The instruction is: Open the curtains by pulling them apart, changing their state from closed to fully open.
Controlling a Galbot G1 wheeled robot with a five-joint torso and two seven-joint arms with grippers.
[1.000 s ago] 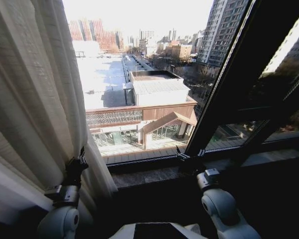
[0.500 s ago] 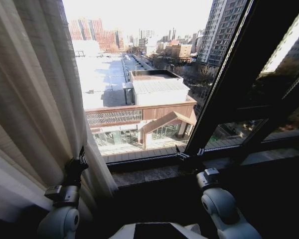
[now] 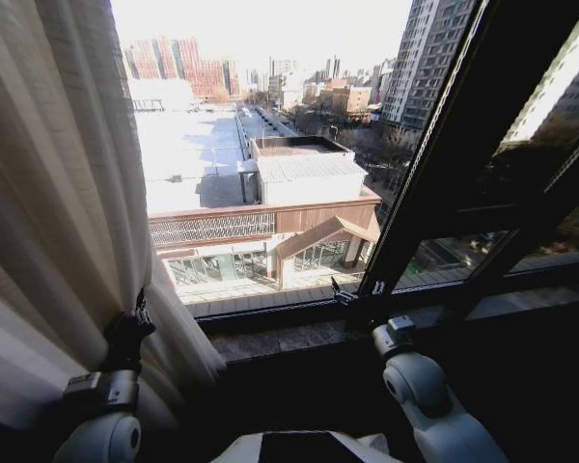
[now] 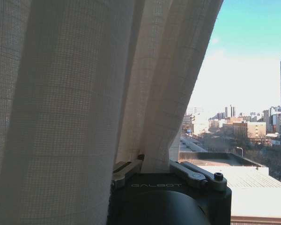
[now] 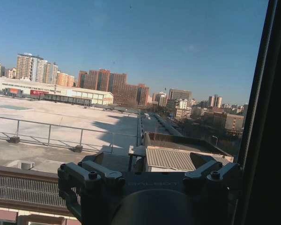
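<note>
Window (image 3: pixel 270 174): large glazed pane looking out over rooftops and city blocks, bounded on the right by a dark slanted frame (image 3: pixel 454 145). Stone sill (image 3: pixel 280 340) along its base.

Curtains (image 3: pixel 58 193): sheer white pleated fabric with a fine woven grid, gathered at the left side of the window, its edge hanging down to the sill; the glass to its right is uncovered.

Left gripper (image 3: pixel 135 313): raised at the lower edge of the gathered fabric, pinching a fold of the curtains (image 4: pixel 84 84) between its fingers (image 4: pixel 127 169).

Right gripper (image 3: pixel 355 292): held over the sill close to the foot of the dark frame, fingers (image 5: pixel 91 174) spread apart with nothing between them, pointed at the glass.
</note>
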